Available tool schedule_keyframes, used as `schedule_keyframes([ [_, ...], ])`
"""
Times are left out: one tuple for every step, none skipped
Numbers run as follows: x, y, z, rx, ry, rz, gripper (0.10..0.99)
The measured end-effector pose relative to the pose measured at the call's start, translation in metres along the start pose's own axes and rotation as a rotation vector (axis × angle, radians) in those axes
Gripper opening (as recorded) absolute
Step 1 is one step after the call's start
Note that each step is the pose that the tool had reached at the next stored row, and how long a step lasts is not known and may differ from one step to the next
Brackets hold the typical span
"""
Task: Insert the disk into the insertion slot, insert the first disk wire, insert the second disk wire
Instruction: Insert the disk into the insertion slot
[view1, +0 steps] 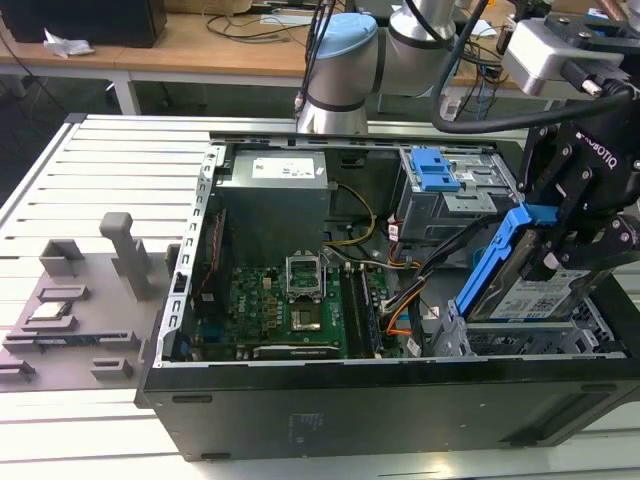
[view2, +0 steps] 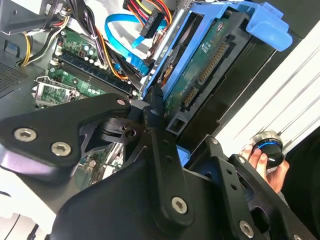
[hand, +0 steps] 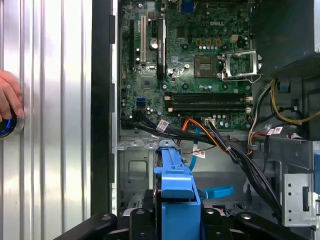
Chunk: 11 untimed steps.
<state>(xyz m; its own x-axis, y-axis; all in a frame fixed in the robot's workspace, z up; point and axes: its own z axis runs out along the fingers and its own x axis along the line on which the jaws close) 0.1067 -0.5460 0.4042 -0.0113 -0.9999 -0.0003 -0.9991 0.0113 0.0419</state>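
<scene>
My gripper (view1: 556, 245) is shut on the disk (view1: 532, 297), a silver drive with a white label in a bright blue carrier (view1: 492, 258). The disk hangs tilted just above the insertion slot (view1: 525, 342), a low perforated silver cage at the case's corner on the exterior view's right. In the second wrist view a black finger (view2: 154, 107) presses the carrier edge, and the disk's green underside (view2: 200, 65) shows. The second disk wire (view2: 120, 27), a light blue looped cable, lies loose beside it and also appears as a flat blue cable (hand: 218, 191) in the first wrist view. An orange, red and black bundle (view2: 150, 17) ends in a black plug.
A taller grey cage with blue latches (view1: 440, 185) stands behind the slot. The motherboard (view1: 290, 300) covers part of the case floor, with black cables (hand: 220, 142) crossing it. A grey fixture (view1: 80, 300) sits on the slatted table. A person's hand (view2: 260, 157) holds a round knob outside the case.
</scene>
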Motion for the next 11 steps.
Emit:
schedule_keyframes([
  [0.0,0.0,0.0,0.0,0.0001,0.0,0.365],
  [0.0,0.0,0.0,0.0,0.0001,0.0,0.365],
  [0.0,0.0,0.0001,0.0,0.0,0.0,0.365],
  [0.0,0.0,0.0001,0.0,0.0,0.0,0.365],
  [0.0,0.0,0.0001,0.0,0.0,0.0,0.365],
  [0.0,0.0,0.0001,0.0,0.0,0.0,0.365],
  [0.0,0.0,0.0001,0.0,0.0,0.0,0.365],
  [0.0,0.0,0.0001,0.0,0.0,0.0,0.365],
  [0.0,0.0,0.0001,0.0,0.0001,0.0,0.365],
  [0.0,0.0,0.0001,0.0,0.0,0.0,0.373],
  [0.0,0.0,0.0001,0.0,0.0002,0.0,0.373],
])
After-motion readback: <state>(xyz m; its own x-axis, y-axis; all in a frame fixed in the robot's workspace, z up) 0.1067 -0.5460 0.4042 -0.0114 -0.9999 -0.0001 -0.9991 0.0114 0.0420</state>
